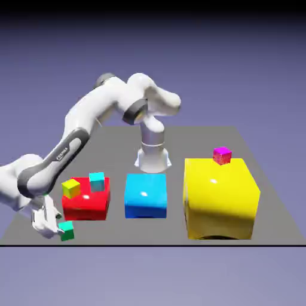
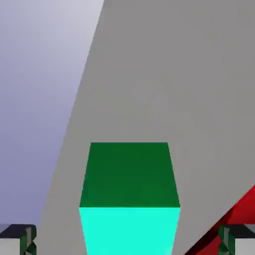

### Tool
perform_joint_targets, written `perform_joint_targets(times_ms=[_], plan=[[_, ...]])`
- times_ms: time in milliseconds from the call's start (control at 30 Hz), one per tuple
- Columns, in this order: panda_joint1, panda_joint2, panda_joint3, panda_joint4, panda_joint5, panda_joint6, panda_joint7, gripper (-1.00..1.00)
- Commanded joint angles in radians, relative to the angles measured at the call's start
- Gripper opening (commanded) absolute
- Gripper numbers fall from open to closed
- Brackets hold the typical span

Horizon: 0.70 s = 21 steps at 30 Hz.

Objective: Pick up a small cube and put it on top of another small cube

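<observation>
Fingers point(image 2: 20, 241) spread wide, straddling the small green cube point(image 2: 129, 199) on the table point(image 2: 174, 74), not touching it.

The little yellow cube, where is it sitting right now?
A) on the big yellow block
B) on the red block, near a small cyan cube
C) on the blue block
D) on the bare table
B: the little yellow cube rests on top of the red block, next to the small cyan cube.

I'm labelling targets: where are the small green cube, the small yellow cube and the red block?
small green cube point(image 2: 129, 199): hand view, its front face.
small yellow cube point(image 1: 70, 189): exterior view, its top.
red block point(image 1: 89, 206): exterior view, its front face.
</observation>
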Motion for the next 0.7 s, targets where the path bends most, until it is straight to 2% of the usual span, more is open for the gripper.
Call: perform_joint_targets(times_ms=[0,133,667], plan=[[0.0,0.0,0.0,0.0,0.0,0.0,0.0,-1.0],[-0.045,-0.034,-0.027,0.109,-0.041,-0.123,0.039,-1.0],[0.193,-0.612,0.014,-0.424,-0.644,-0.034,-0.297,-1.0]])
